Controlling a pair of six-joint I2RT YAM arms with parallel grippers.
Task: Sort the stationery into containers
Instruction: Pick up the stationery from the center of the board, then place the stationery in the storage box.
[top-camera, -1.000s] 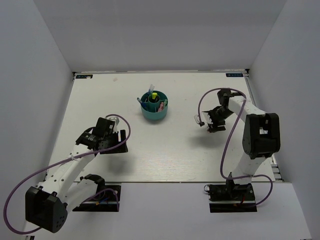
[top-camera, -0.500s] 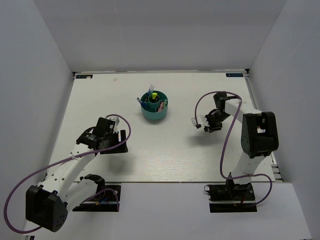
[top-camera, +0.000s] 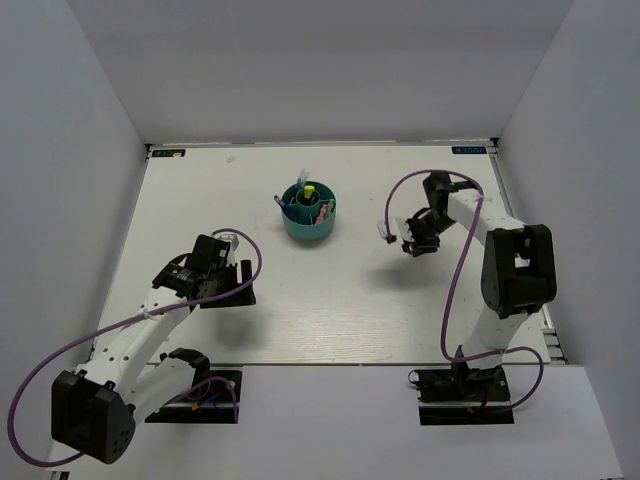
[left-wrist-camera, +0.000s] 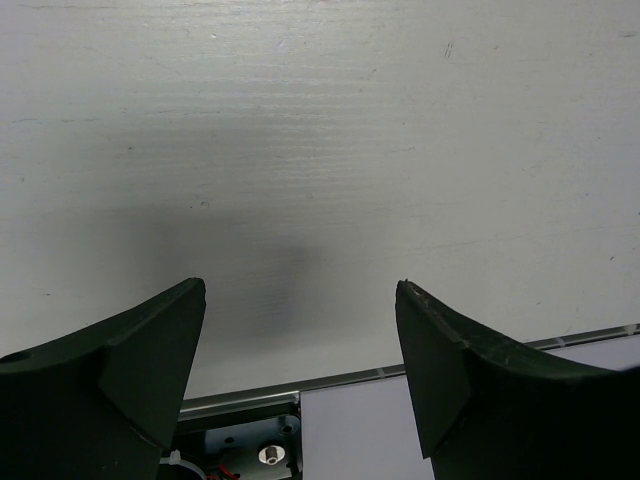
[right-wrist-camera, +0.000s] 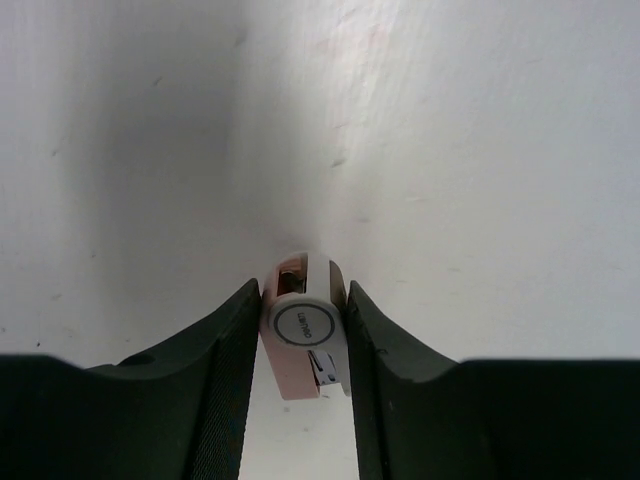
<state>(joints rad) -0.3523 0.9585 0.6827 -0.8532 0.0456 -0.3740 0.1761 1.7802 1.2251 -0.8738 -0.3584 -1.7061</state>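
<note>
A pale pink highlighter with a white round end (right-wrist-camera: 303, 335) shows end-on in the right wrist view. The end face carries a thin dark ring and faint lettering too small to read. A white clip with a dark mark sits at its lower right.

The right claw (right-wrist-camera: 300, 293) is clamped on this highlighter, with each dark finger pressed against one side of the barrel. The barrel points away from the camera toward the white bench (top-camera: 330, 300). From above, the right claw (top-camera: 415, 243) hangs over the right half of the bench, and its shadow falls on the surface just nearer the arm bases.

The round teal plastic organizer with inner dividers (top-camera: 300, 232) stands left of that claw, well apart from it, with bare bench between them. It holds a yellow-capped marker (top-camera: 310, 190), pink highlighters (top-camera: 325, 212) and thin blue pens (top-camera: 300, 178), all standing upright or leaning.

The left claw (top-camera: 232, 283) sits over the left front of the bench with its jaws spread wide and nothing between them. In its own view the left claw (left-wrist-camera: 300, 290) looks down on bare bench, with the bench's edge strip just below. White walls (top-camera: 90, 150) close in the left, far and right sides.
</note>
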